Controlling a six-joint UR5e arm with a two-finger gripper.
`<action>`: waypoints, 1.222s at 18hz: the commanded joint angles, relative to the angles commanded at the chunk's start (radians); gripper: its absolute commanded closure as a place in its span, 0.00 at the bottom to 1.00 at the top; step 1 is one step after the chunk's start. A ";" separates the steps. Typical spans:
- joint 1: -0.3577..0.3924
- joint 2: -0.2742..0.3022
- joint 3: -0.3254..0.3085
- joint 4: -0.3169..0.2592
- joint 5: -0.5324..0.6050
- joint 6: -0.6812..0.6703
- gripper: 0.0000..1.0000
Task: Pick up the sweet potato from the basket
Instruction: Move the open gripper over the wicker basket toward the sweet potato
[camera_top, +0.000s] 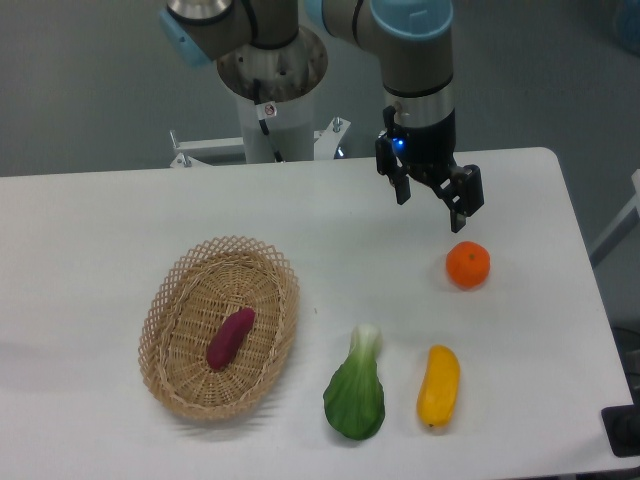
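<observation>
Hovering with 2 spread, empty fingers (436, 195), the arm is well apart from the sweet potato (230, 338), lying down-left in the basket (160, 310), long axis diagonal.

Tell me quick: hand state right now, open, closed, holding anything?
Hand: open and empty, fingers spread, hanging above the table near the orange fruit, well away from the sweet potato in the basket.
</observation>
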 joint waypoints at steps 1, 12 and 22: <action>0.000 0.000 -0.003 0.005 0.003 0.000 0.00; -0.018 0.005 -0.054 0.005 0.003 -0.026 0.00; -0.265 -0.104 -0.049 0.124 0.008 -0.644 0.00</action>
